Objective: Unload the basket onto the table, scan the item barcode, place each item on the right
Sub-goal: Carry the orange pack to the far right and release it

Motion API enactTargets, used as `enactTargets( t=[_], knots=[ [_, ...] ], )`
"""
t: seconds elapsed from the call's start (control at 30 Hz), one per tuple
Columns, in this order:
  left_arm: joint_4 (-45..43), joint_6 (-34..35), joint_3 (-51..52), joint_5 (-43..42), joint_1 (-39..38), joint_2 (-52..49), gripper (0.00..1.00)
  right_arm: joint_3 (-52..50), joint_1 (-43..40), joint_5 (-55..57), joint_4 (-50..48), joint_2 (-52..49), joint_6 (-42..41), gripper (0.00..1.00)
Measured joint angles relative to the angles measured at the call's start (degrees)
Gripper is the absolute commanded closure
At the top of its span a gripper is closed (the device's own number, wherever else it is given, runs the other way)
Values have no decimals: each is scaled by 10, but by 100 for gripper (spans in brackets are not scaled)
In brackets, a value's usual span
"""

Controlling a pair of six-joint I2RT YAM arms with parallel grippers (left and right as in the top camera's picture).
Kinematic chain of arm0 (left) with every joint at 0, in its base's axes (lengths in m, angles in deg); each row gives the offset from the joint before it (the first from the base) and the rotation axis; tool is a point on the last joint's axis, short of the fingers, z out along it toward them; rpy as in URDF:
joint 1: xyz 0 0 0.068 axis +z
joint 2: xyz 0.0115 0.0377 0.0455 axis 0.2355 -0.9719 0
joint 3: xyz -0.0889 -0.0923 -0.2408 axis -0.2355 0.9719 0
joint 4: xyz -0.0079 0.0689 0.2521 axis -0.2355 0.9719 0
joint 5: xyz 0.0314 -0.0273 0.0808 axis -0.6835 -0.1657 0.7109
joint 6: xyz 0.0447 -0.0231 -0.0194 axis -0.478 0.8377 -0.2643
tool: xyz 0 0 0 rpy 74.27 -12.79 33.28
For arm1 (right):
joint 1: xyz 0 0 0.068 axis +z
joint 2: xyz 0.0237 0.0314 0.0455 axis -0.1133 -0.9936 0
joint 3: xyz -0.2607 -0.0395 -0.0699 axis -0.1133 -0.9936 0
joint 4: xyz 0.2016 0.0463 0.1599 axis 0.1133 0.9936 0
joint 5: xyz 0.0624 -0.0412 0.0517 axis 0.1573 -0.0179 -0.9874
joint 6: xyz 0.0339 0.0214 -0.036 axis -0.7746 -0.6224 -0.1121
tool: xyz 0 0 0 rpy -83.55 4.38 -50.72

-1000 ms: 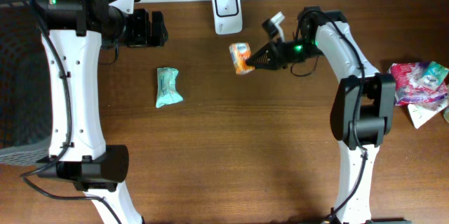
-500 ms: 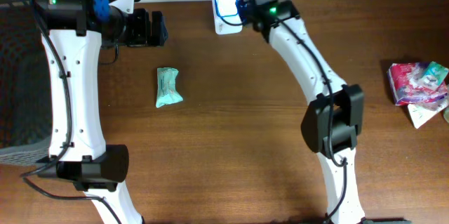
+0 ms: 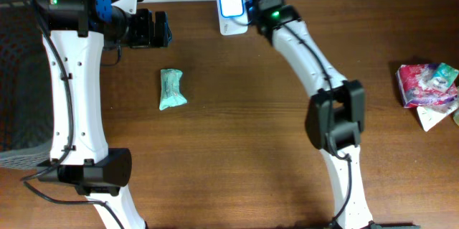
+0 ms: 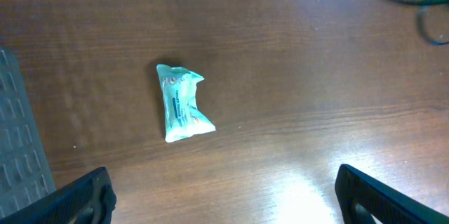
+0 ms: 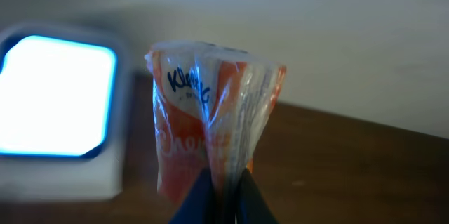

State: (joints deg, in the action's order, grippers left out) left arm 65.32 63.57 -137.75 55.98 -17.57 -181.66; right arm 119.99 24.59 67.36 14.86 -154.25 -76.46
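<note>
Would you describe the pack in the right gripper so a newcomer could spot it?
Find the white scanner with the glowing screen at the far edge of the table. Beside it, pinched in the right gripper, is an orange Kleenex pack. The nearest other packet, on the table, is teal.

Scanner screen [image 5: 56, 94] glows overexposed; right-wrist view blurred.

text | orange pack [image 5: 210, 140]: blue "Klee…" legible, rest folded away | teal pack [image 4: 181, 103]: print illegible
</note>
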Motion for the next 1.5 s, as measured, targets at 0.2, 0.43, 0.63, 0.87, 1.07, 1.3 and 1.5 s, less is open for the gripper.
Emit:
enactTargets(
  t=[0.2,0.43,0.63,0.87,1.07,1.3,1.5],
  knots=[
    [-1,0,0,0,0,0,1,5,-180,36,293,120,-99,96],
    [0,0,0,0,0,0,1,5,-385,43,484,124,-135,96],
    [0,0,0,0,0,0,1,5,-517,-29,486,123,-148,95],
    [0,0,0,0,0,0,1,-30,-545,-55,427,122,-150,86],
    [0,0,0,0,0,0,1,-135,-545,-58,340,121,-149,82],
    [0,0,0,0,0,0,1,-149,-542,-141,347,121,-141,69],
    [0,0,0,0,0,0,1,-99,-495,-327,413,125,-106,18]
  ],
)
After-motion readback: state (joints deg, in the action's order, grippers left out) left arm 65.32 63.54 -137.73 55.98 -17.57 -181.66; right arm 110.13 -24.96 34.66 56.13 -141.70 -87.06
